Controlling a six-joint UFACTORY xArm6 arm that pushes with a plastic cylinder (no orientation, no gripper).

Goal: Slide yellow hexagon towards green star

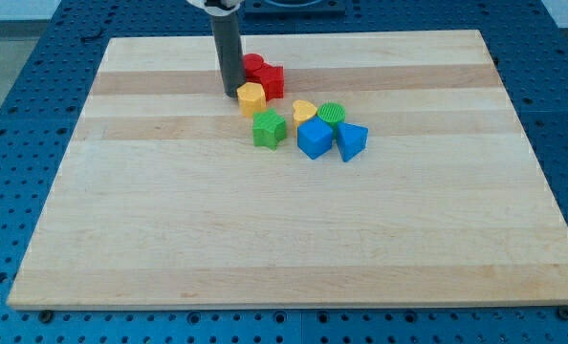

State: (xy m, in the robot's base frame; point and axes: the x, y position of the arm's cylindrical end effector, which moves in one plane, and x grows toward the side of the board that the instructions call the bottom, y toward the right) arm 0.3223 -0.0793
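Note:
The yellow hexagon (251, 98) lies on the wooden board (265, 229), just up and left of the green star (270, 128), with a small gap between them. My tip (232, 92) stands against the hexagon's upper left side, touching or nearly touching it. The dark rod rises from there out of the view's top.
A red cylinder (252, 66) and a red block (270, 80) sit right of the rod, above the hexagon. A yellow heart (305, 111), a green cylinder (331, 115), a blue cube (315, 139) and a blue triangular block (351, 140) cluster right of the star.

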